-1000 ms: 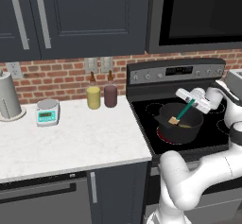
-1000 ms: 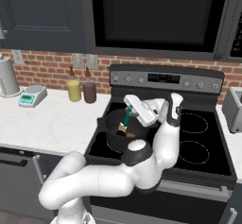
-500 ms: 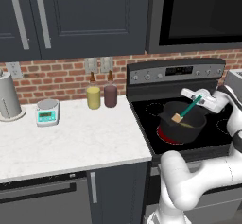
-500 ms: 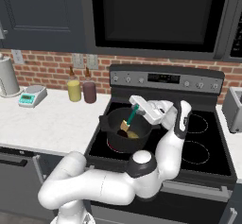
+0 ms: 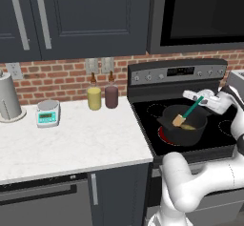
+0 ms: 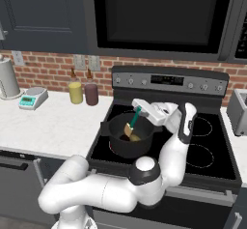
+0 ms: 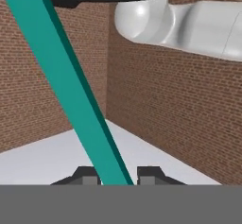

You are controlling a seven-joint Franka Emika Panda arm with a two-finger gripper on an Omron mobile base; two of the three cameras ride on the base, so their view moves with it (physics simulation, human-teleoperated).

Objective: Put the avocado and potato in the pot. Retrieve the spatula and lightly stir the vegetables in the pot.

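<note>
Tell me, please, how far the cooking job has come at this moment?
Done: the spatula is retrieved, and the potato lies in the pot on the stove. In hand: the gripper holds the teal handle between its jaws, blade down in the pot. Left: finishing the stir. The avocado looks hidden behind the pot wall.

Kitchen: stove, brick backsplash, dark cabinets
</note>
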